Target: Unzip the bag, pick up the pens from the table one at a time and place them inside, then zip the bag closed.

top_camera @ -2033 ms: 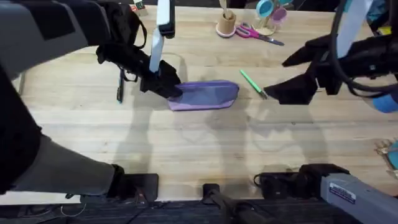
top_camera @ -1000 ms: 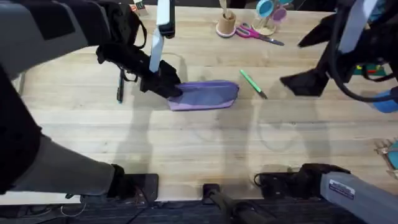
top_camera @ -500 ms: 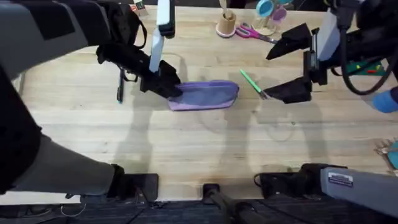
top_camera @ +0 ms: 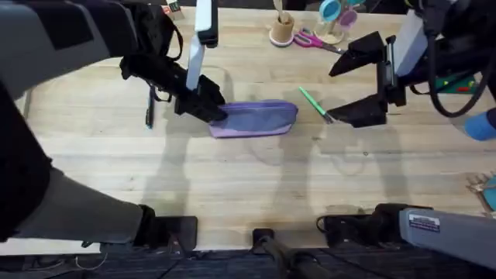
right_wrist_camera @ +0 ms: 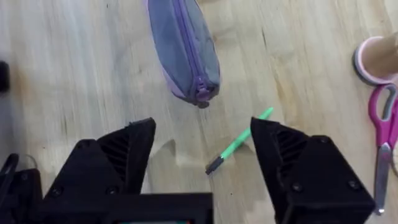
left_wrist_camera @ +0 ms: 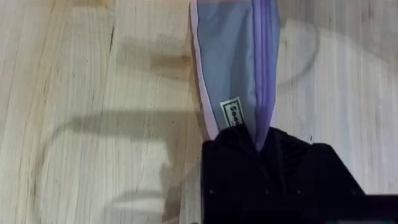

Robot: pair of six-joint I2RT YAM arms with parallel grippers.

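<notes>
- Left gripper (top_camera: 203,105) is clamped on the left end of the purple bag (top_camera: 256,118) — in its wrist view the fingers pinch the bag's tip right at the zipper line, anchoring it on the table (top_camera: 232,186).
- The zipper (right_wrist_camera: 188,53) looks closed, its pull sitting at the bag's right end.
- Right gripper (top_camera: 358,87) hangs wide open and empty, just right of the bag, near the green pen (top_camera: 315,103).
- Best move, I'd say — bring the right fingers onto that pull, not the pen, and draw along the bag toward the left grip.
- Keep the left hold firm so the fabric stays taut.
- Black pen (top_camera: 149,112) lies left of the bag, waiting.
</notes>
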